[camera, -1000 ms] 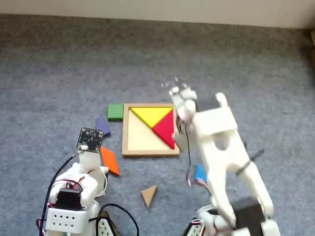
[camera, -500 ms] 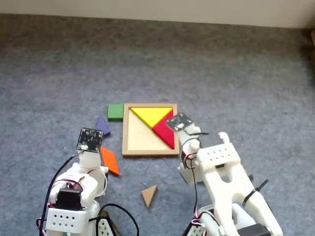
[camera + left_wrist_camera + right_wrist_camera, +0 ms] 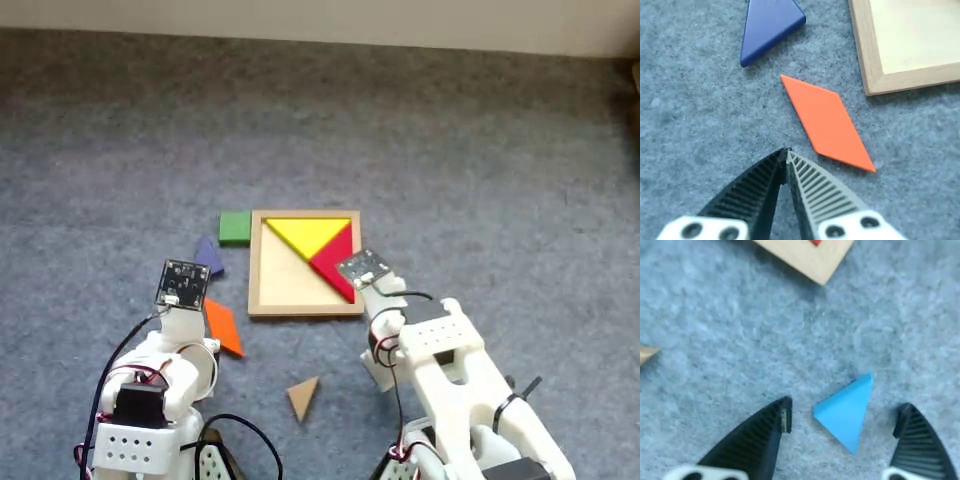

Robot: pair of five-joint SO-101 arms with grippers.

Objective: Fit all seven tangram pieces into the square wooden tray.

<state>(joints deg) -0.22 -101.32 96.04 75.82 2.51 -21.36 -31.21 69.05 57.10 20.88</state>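
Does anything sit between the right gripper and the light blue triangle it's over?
Nothing visible does. In the right wrist view the right gripper has its jaws open on either side of the light blue triangle, which lies flat, with only bare carpet between each finger and the piece.

From above, my right arm (image 3: 450,355) covered the rim of the tray (image 3: 256,265) near 4 o'clock and an edge of the red triangle (image 3: 328,260). My left arm (image 3: 182,325) hid part of the dark blue triangle (image 3: 210,256) at the tray's 9 o'clock. On the right wrist camera, the frame edge cut off the tan triangle (image 3: 646,352) and left only a corner of the tray. The left wrist camera clipped the tray too.
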